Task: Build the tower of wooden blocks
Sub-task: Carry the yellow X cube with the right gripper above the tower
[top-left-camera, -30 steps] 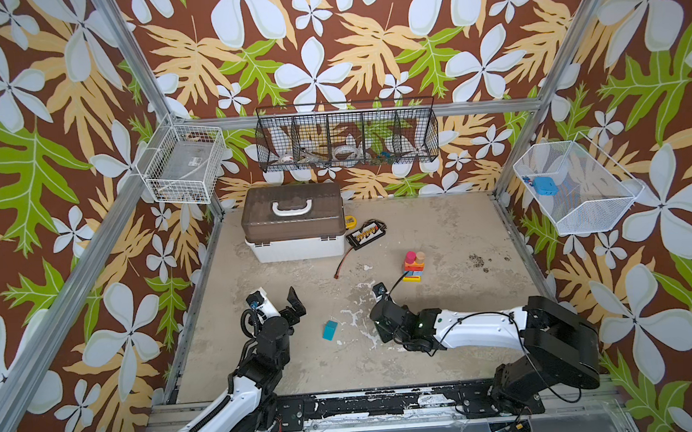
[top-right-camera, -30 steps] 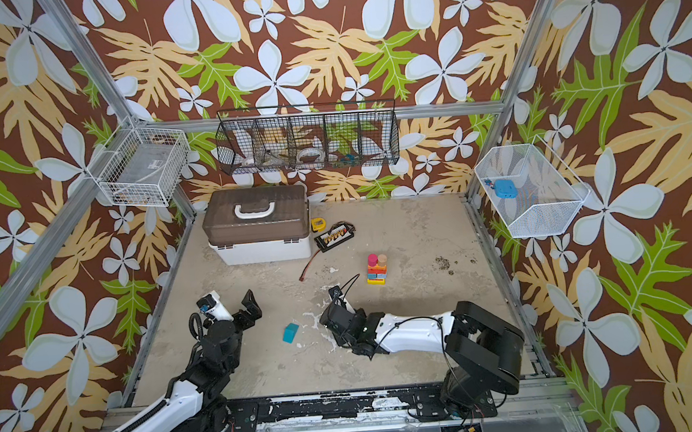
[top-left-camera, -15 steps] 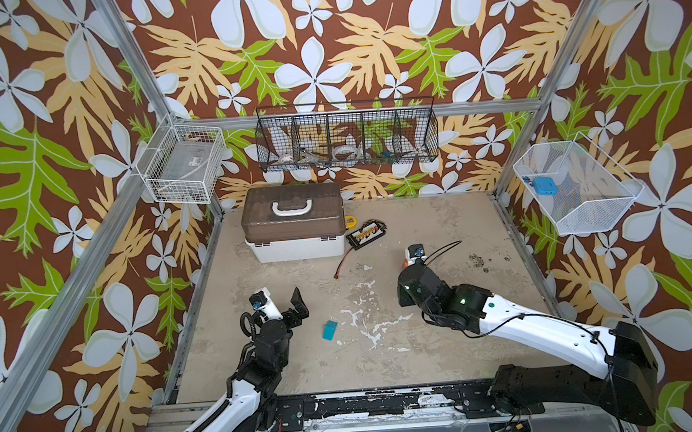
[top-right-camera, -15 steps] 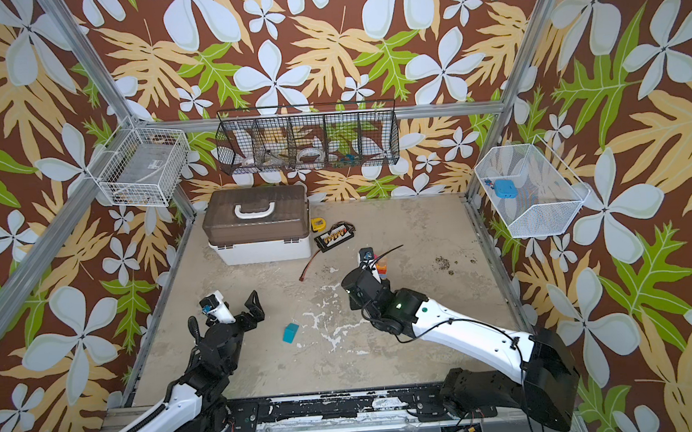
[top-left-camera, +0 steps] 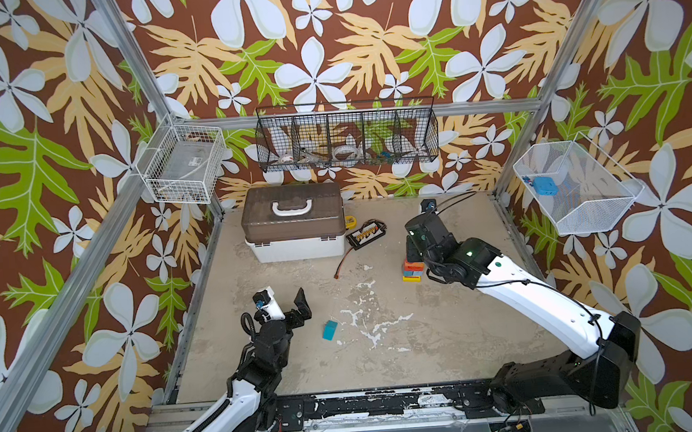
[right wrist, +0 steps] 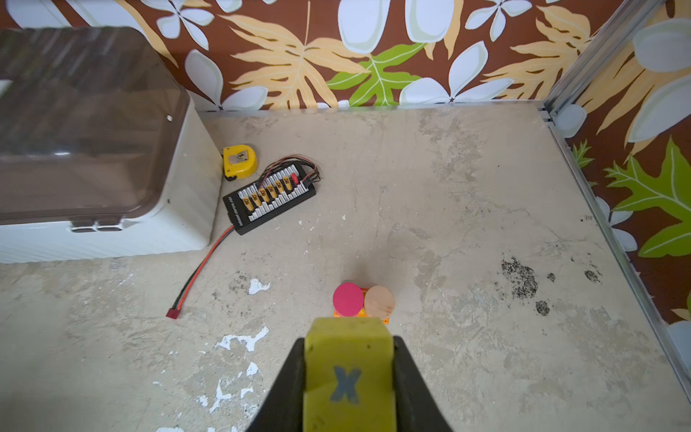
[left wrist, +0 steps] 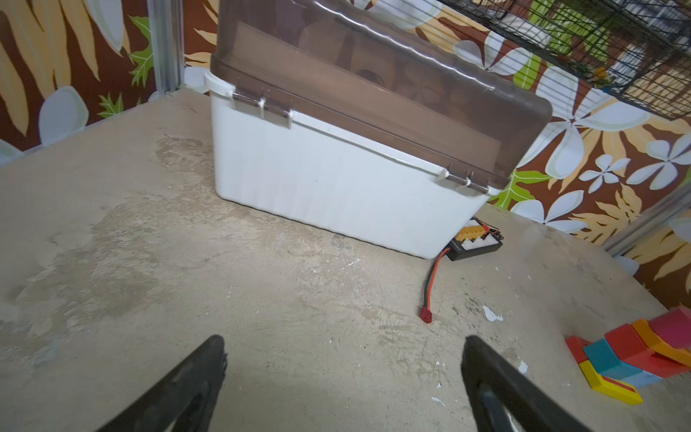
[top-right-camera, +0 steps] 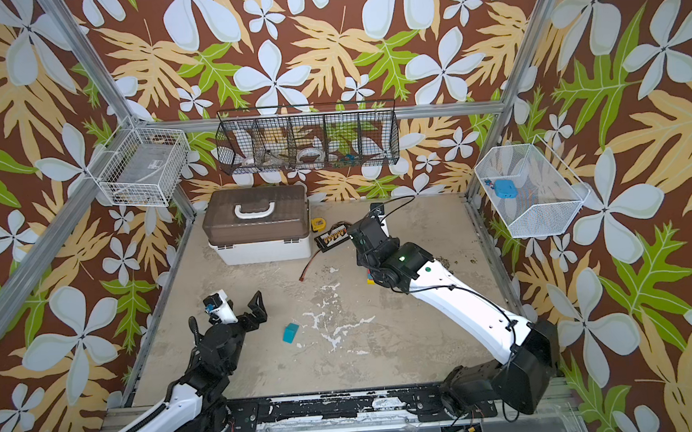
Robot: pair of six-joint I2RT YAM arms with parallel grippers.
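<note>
The tower (top-left-camera: 412, 268) stands right of the table's middle: a yellow base with red, blue and orange layers. A pink cylinder (right wrist: 348, 299) and a tan cylinder (right wrist: 379, 302) stand side by side on top. My right gripper (right wrist: 348, 341) is shut on a yellow-green block (right wrist: 347, 377) marked with a blue X, held just above and short of the cylinders. In the top right view the arm hides most of the tower (top-right-camera: 369, 280). A teal block (top-left-camera: 330, 330) lies alone on the table. My left gripper (left wrist: 342, 348) stands open and empty to its left; the tower (left wrist: 635, 355) shows at the edge of the left wrist view.
A white case with a brown lid (top-left-camera: 293, 222) stands at the back left. Beside it lie a yellow tape measure (top-left-camera: 350, 221) and a black connector board (top-left-camera: 365, 235) with a red wire. Wire baskets (top-left-camera: 347, 135) hang on the walls.
The right arm has swung from the front middle back and right, rising to hover over the tower with the block. The left arm has barely moved and stays open.
</note>
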